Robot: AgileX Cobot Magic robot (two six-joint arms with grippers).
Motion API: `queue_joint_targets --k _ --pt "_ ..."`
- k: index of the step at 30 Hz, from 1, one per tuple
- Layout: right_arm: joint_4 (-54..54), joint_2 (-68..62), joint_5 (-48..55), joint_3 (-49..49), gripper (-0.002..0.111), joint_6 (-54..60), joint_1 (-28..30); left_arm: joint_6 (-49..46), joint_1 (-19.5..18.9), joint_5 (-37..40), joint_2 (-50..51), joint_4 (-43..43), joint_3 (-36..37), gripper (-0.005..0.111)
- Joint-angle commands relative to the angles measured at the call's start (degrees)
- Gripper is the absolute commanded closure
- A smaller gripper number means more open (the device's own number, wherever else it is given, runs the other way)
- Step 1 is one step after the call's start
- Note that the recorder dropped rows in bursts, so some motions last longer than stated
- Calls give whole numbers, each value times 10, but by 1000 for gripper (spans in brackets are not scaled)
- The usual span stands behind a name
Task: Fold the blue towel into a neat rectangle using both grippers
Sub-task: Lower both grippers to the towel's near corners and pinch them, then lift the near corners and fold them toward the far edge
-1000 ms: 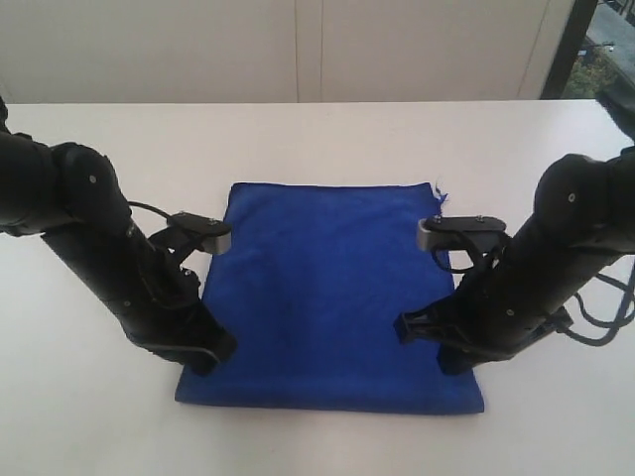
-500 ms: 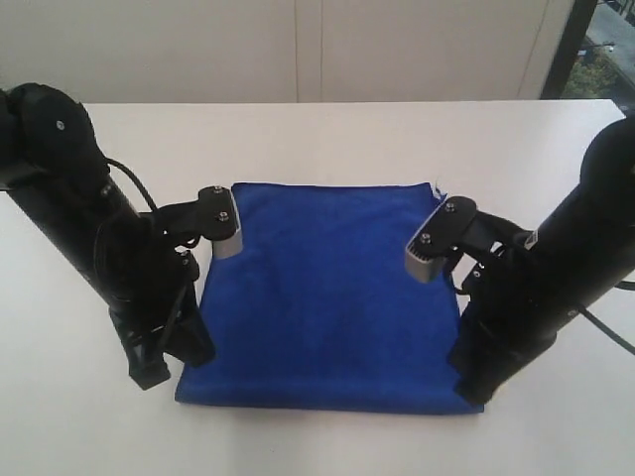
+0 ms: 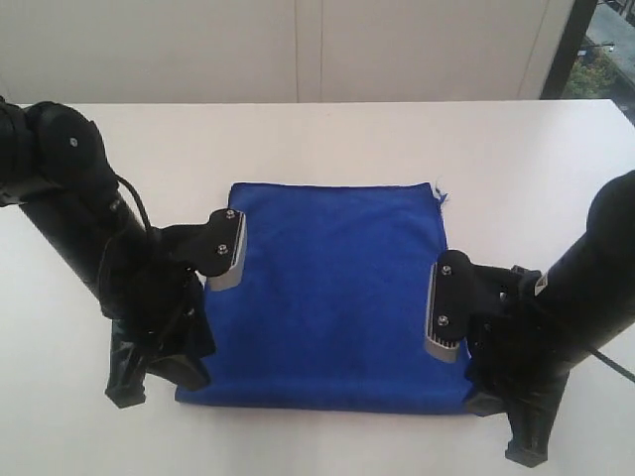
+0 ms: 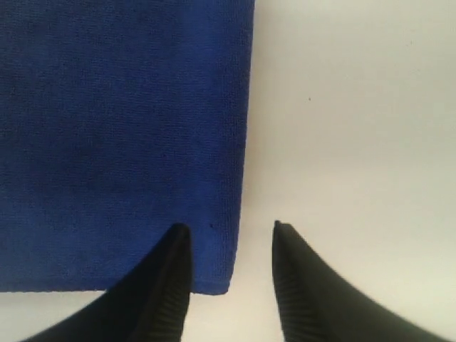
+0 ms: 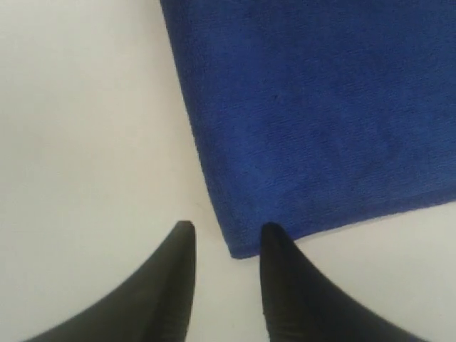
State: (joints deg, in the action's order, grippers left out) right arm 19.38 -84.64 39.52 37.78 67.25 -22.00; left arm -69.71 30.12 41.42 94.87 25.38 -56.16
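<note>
Towel [image 3: 332, 297] flat, both tools [image 4: 230, 226] [image 5: 226, 226] agape

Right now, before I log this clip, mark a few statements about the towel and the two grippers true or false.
1. The blue towel lies spread flat on the white table. True.
2. The left gripper is shut on the towel. False: it is open, with one finger over the cloth and the other over bare table at a near corner.
3. The right gripper is open and straddles the towel's other near corner. True.
4. The right gripper holds a corner lifted off the table. False: that corner lies flat and nothing is gripped.
</note>
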Motion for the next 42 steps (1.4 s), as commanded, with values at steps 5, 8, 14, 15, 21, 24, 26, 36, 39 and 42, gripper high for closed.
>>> queue_joint_targets --k 5,8,14,15,21,24,26,36,39,42 --pt "14 2 -50 -12 76 32 -2 -68 3 -61 -1 3 65 63" --pt "17 -15 -55 -12 68 35 -2 -70 3 -103 -1 3 81 63" --pt "19 -26 -54 -12 67 36 -2 -96 3 -125 -1 3 102 63" --pt "19 -31 -54 -12 67 36 -2 -101 3 -125 -1 3 104 63" --pt "19 -59 -63 -12 67 36 -2 -102 3 -144 19 17 104 63" --pt "19 -70 -63 -12 67 36 -2 -138 3 -138 35 40 104 63" --pt "19 -79 -63 -12 67 36 -2 -160 3 -132 38 48 104 63" --pt "18 -92 -63 -12 104 36 -2 -160 3 -132 38 43 104 103" --pt "15 -84 -57 -12 108 36 -2 -160 3 -129 38 41 104 107" --pt "14 -72 -34 -12 108 36 -2 -158 3 -115 31 40 104 107"
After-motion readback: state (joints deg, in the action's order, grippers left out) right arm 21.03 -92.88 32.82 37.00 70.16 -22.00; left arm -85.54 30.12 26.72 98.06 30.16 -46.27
